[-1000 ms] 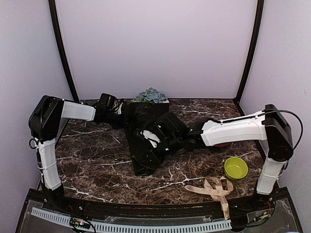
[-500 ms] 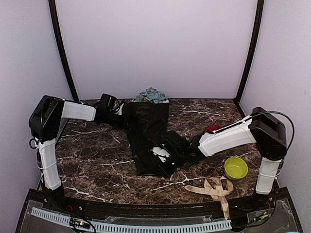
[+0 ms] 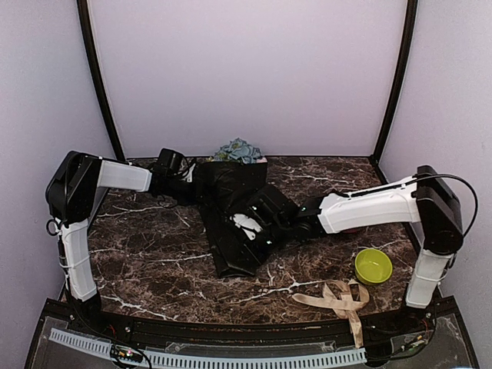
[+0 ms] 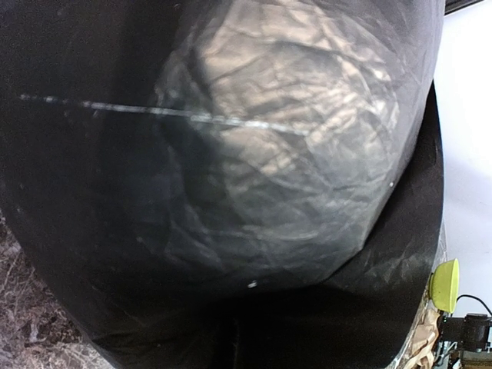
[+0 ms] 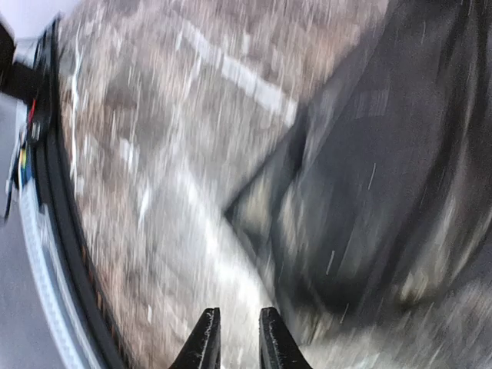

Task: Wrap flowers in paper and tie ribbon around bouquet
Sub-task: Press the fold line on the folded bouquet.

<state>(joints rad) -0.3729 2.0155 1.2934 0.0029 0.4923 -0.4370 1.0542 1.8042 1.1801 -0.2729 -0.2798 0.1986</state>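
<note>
Pale lilac walls (image 3: pixel 246 77) enclose a dark marbled tabletop (image 3: pixel 154 261), with black corner posts (image 3: pixel 98 77) behind.

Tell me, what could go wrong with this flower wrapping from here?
The paper looks only loosely folded over the flowers, so it may spring open once the right gripper moves away. The ribbon lies in a tangle near the front edge, and could snag or slide off when picked up.

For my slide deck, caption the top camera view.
Black paper wrapped over the flowers, blooms peeking out; tan ribbon lies untouched beside a green bowl.
</note>
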